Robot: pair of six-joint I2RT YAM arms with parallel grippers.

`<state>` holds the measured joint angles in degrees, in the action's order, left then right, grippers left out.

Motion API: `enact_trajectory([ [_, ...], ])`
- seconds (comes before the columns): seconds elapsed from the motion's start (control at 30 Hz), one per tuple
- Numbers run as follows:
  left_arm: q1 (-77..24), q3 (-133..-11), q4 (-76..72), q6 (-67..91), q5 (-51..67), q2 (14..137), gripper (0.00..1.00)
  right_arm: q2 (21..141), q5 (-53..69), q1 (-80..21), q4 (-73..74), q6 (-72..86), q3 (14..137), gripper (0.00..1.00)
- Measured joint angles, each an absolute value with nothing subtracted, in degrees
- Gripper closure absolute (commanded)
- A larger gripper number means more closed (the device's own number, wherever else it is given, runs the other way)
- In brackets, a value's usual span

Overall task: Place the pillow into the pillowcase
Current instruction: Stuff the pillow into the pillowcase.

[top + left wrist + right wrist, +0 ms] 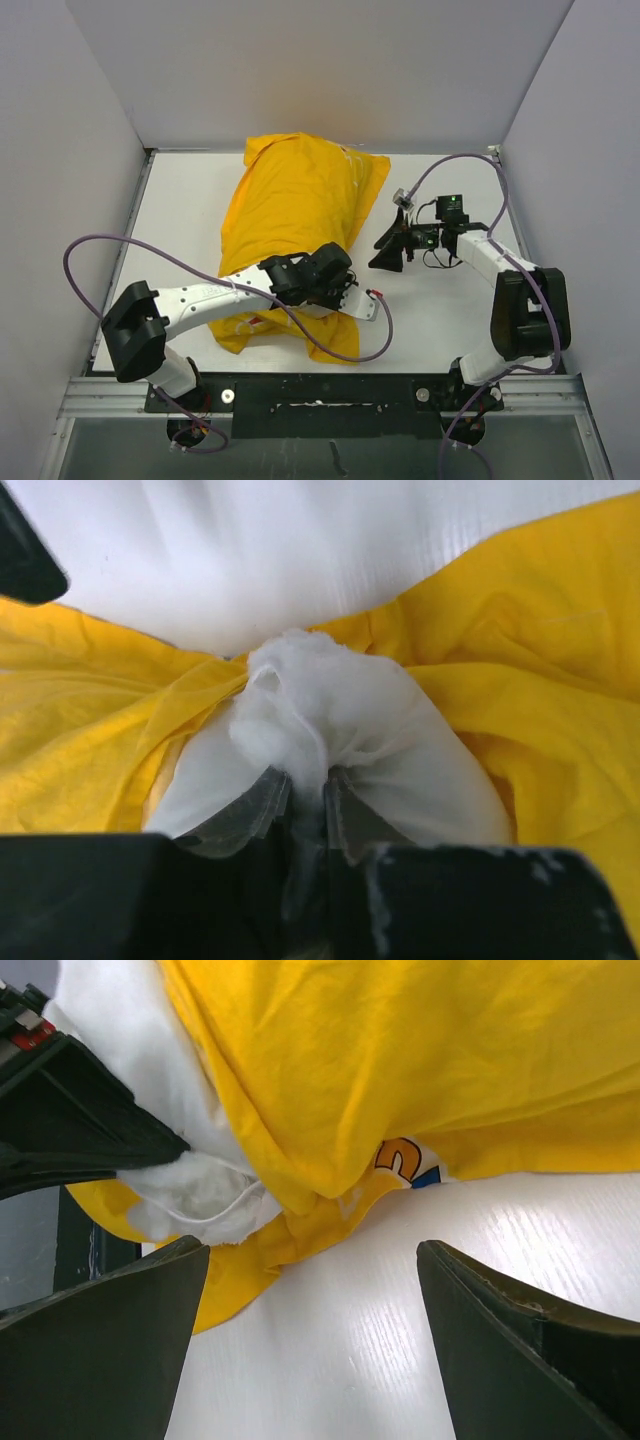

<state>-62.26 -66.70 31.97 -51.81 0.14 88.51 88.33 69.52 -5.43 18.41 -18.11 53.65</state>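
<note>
Table [440,320]: white, lying beneath both sets of fingers.
Pillowcase [290,200]: yellow and filled out, running away from the arms. Its mouth is bunched on either side of the left fingers, and its printed edge lies just ahead of the right fingers.
Pillow [330,710]: apparently mostly inside the pillowcase, with one white corner poking out at the mouth, directly ahead of the left fingertips.
Left gripper [307,805]: fingers narrow, pinched on that white corner.
Right gripper [312,1250]: fingers wide, holding nothing, well above the table beside the pillowcase.
Step in hand: probably tucking the last corner inside.
Doing it well: push the pinched corner forward, deep past the yellow hem. The right fingers should take only yellow cloth at the mouth and draw it back over the corner, without catching white fabric.
</note>
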Motion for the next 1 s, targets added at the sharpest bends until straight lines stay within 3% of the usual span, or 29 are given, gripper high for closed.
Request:
enact_trajectory([
  [0.37,-54.26,-65.01,32.69,-38.09,3.97,83.11,1.00,100.07,65.06,-12.08,13.06,-4.16,53.41,0.13],
  [0.77,-49.39,-63.00,30.98,-33.08,8.58,76.53,1.00,107.68,64.93,-18.55,1.45,10.96,50.81,0.13],
  [0.93,-47.07,-62.87,29.67,-31.51,11.33,75.96,1.00,110.61,67.00,-22.72,-0.60,13.19,52.51,0.16],
  [1.0,-46.26,-62.87,29.36,-30.92,12.38,75.96,1.00,112.29,68.69,-24.23,-1.10,14.06,53.67,0.23],
])
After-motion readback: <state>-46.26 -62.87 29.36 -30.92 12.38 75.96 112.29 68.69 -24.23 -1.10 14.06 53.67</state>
